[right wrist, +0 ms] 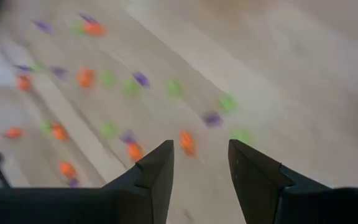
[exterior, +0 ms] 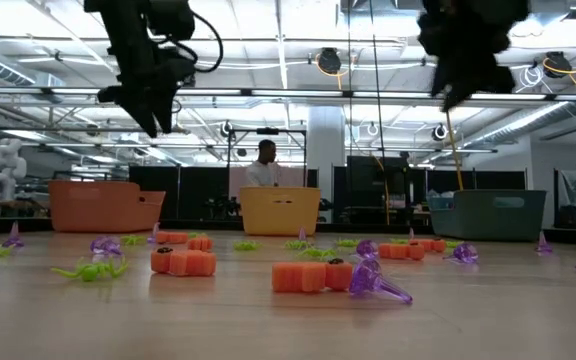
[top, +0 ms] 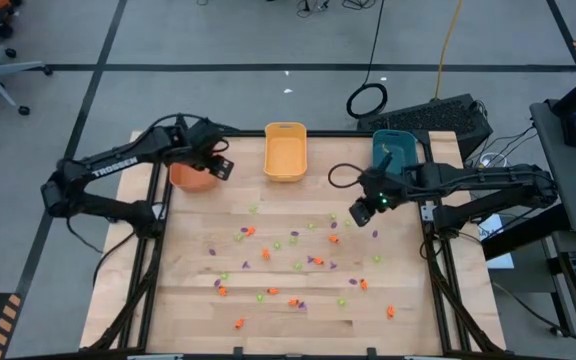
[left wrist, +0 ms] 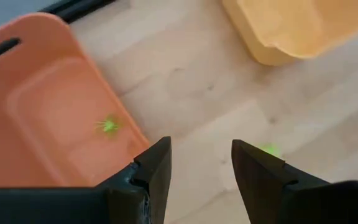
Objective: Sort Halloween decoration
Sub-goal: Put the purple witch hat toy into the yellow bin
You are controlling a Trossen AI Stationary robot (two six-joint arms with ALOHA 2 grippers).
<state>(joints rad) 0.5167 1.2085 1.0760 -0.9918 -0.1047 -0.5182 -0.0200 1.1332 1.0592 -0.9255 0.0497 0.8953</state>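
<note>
We see wood tabletop (top: 298, 300) strewn w/ trinkets (top: 308, 262); person (exterior: 262, 168) in lab behind (ceiling lights on). Left gripper (left wrist: 199, 163) spread over orange bin (left wrist: 42, 124), right gripper (right wrist: 199, 163) spread, empty.

1. Orange bin (top: 192, 177) sits right under my left tool, at the table's far edge.
2. Yellow bin (top: 286, 152) stands between my two tools.
3. Teal bin (top: 392, 150) just beyond my right tool.
4. Person (exterior: 264, 168) beyond the table.
</note>
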